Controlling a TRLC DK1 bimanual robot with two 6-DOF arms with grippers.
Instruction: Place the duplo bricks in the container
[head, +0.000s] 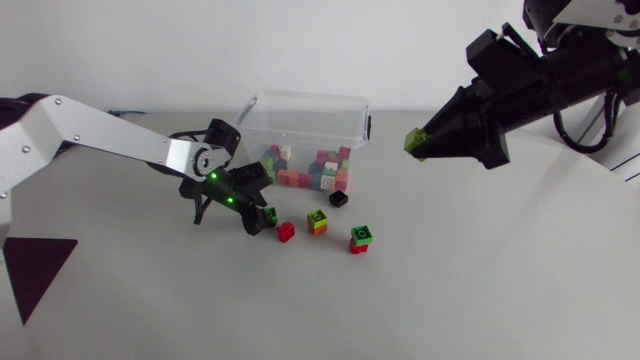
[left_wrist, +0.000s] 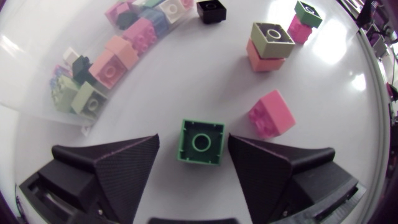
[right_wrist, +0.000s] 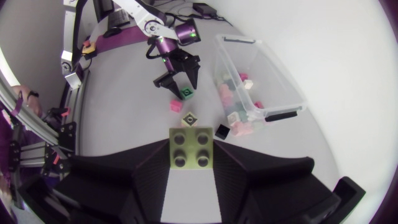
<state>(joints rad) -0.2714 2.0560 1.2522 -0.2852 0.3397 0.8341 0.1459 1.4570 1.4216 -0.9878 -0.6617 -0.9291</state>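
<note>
Our left gripper (left_wrist: 193, 140) stands open on the table, a green brick (left_wrist: 200, 142) between its fingers, near the container (head: 300, 98). Our right gripper (head: 425, 145) clamps an olive brick (right_wrist: 191, 147), raised beside the container.

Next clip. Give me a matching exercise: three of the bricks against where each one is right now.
Things
1. dark green single-stud plastic brick
2. olive-green four-stud plastic brick
3. small black plastic brick

Places
A. on the table, just outside the clear plastic container
B. gripped in the right end effector, off the table
C. on the table, within the open left end effector

Pairs: 1-C, 2-B, 3-A
</note>
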